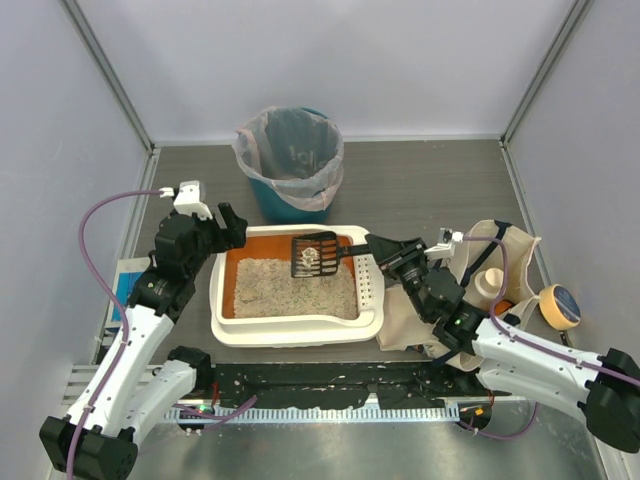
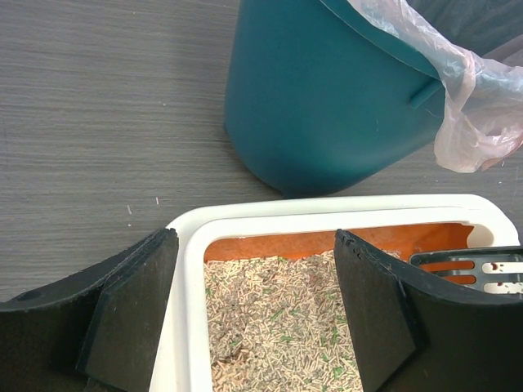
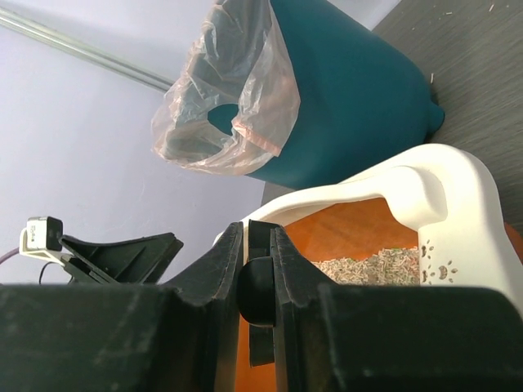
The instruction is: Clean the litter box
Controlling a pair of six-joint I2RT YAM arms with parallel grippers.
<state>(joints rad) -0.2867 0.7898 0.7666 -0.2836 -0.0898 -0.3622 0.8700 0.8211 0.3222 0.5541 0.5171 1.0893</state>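
Jaws on right gripper [image 1: 382, 248] pinch the scoop [image 1: 315, 255] handle, load held over the litter box [image 1: 297, 331] to sift; left gripper [image 2: 257, 302] jaws wide, idle in the air above its left back corner.

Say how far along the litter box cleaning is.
Done: one scoopful taken. The right gripper, shut on the black litter scoop, holds it with litter in it over the litter box; the left gripper is open over the box's left rim. Left: emptying it into the lined teal bin.
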